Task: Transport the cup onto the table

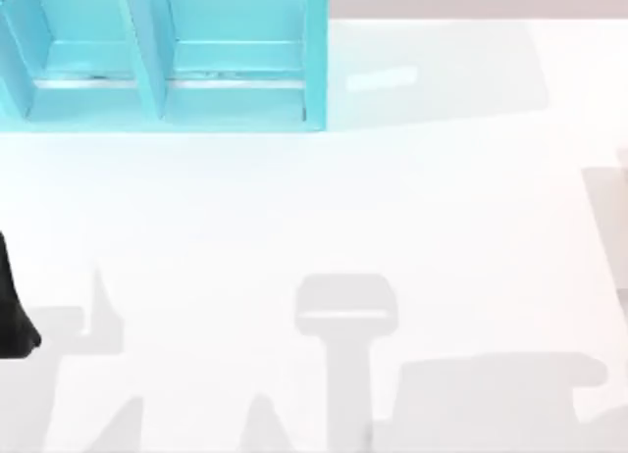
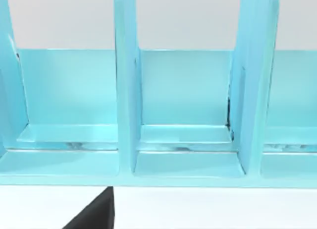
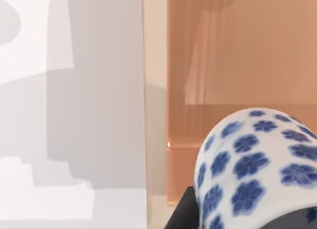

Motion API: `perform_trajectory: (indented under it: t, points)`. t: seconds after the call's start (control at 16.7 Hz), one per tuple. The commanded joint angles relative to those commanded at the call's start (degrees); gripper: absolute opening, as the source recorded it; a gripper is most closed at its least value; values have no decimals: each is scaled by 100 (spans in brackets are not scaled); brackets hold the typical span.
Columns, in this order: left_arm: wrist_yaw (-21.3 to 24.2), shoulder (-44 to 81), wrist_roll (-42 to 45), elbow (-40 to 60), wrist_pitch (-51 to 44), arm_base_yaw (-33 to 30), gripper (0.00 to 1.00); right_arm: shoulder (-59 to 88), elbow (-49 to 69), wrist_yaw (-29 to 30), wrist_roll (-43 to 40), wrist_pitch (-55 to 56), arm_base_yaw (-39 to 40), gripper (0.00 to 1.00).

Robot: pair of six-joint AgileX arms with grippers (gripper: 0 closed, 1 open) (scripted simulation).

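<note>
Cup [image 3: 257, 164]: against my right wrist camera; grip unconfirmed, I cannot tell.
Advice: I'd lower gently, upright, onto the table [image 1: 314, 227] centre.
Left arm: parked at the table's left edge.

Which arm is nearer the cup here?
Right. The cup sits close up in the right wrist view, against a black part of that arm. The left arm is at the table's left edge, facing the turquoise shelf.

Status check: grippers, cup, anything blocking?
Cup close against right wrist camera, black part beside it. Left arm at table left edge, facing turquoise shelf. No visible obstruction.
</note>
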Motion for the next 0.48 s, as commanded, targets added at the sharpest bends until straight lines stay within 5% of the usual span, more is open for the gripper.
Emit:
perform_trajectory:
  t: [0.48]
  points:
    - [0, 0, 0, 0, 0, 0, 100, 302, 294, 61, 3192, -15, 3413, 0]
